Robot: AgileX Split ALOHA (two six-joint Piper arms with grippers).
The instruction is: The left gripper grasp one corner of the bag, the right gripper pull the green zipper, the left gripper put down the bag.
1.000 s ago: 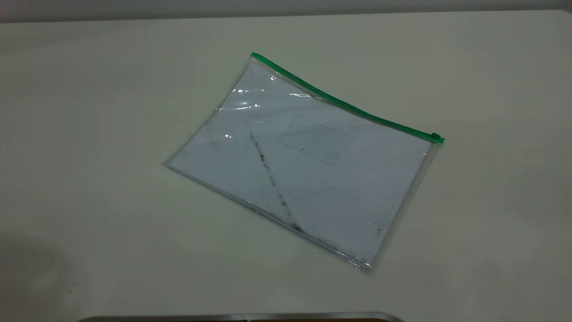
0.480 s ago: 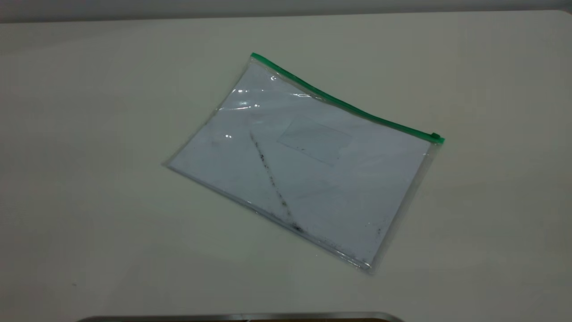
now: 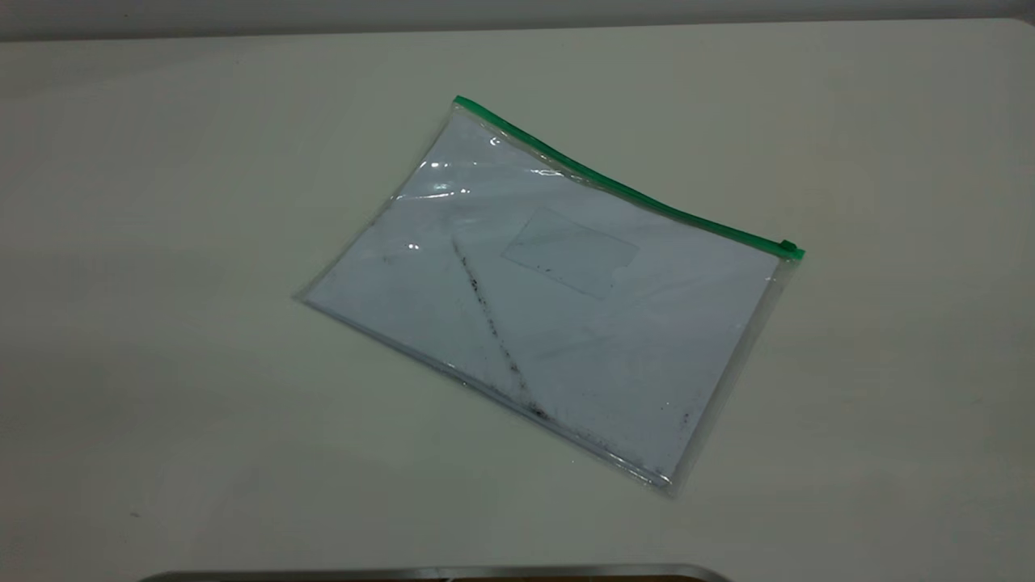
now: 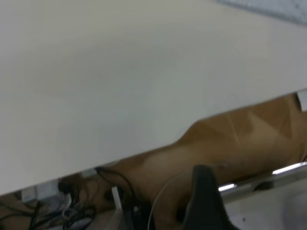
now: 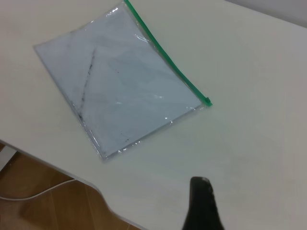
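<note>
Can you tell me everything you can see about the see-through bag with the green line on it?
The bag is a clear, shiny plastic pouch, whitish inside, lying flat and turned at an angle on the pale table. The green zipper runs along its far long edge, with the tiny slider at the right-hand tip. A dark speckled line crosses it diagonally, and a small rectangular pocket sits near the middle. Only the table touches it; no end effector is on it.

1. Neither of my arms shows in the exterior view.
2. My left gripper (image 4: 206, 201): only one dark fingertip shows in its own wrist view; can't tell how the jaws stand.
3. My right gripper (image 5: 202, 203): same, one dark tip visible, jaw state unclear.
</note>
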